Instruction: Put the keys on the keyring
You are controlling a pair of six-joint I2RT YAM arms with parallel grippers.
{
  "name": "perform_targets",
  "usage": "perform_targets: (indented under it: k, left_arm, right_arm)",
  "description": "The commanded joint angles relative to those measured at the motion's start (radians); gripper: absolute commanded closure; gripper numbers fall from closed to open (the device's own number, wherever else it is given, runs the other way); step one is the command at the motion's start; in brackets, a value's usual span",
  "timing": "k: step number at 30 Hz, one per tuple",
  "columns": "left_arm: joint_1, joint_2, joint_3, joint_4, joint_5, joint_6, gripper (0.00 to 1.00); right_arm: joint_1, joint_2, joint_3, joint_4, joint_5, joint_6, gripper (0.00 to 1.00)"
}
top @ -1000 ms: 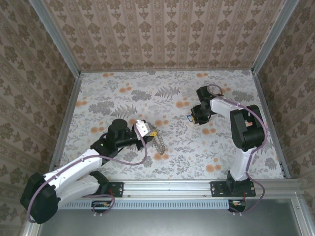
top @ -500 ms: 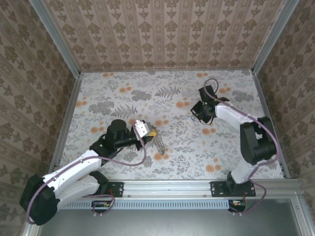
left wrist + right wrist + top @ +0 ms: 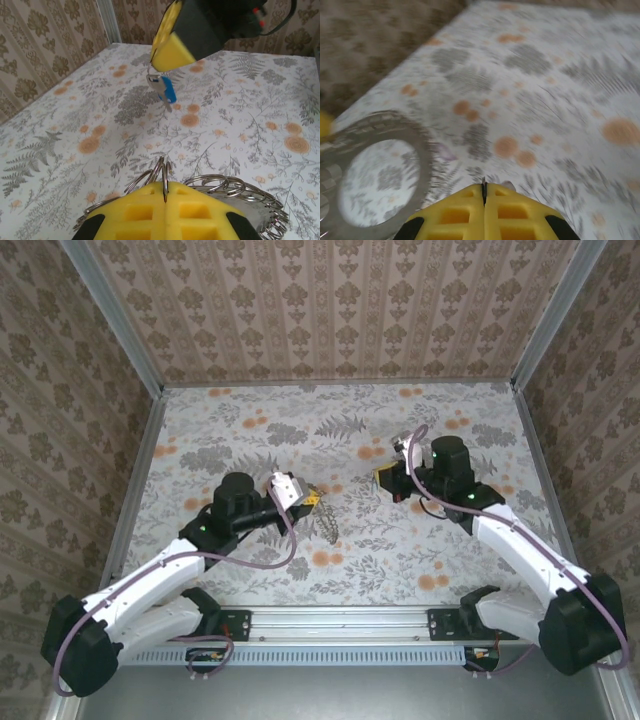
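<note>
Right gripper (image 3: pixel 386 478) shifted left since earlier, pinching small blue-headed silver key (image 3: pixel 166 91). Left gripper (image 3: pixel 312 501) clamped on doughnut-shaped wreath of grey metal rings (image 3: pixel 328 525), slightly farther.

No readable txt, labels, brands or nos. anywhere on arms, table or walls.

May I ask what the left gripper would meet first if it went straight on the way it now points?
The left gripper, shut on the ring bunch, would likely meet the blue key hanging from the right gripper straight ahead, though depth is unclear.
</note>
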Motion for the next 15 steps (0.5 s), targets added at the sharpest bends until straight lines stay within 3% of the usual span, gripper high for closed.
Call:
perform_targets:
  k: [1, 6, 15]
  left_arm:
    - [0.000, 0.010, 0.040, 0.007, 0.031, -0.027, 1.00]
    - [-0.040, 0.019, 0.047, 0.017, -0.013, -0.004, 1.00]
    - [-0.105, 0.049, 0.043, 0.100, -0.108, -0.006, 1.00]
  right_arm:
    - [0.015, -0.057, 0.002, 0.041, -0.228, -0.187, 1.00]
    - [0.101, -0.079, 0.051, -0.033, -0.197, -0.265, 1.00]
    - [0.248, -0.104, 0.037, -0.013, 0.113, -0.182, 1.00]
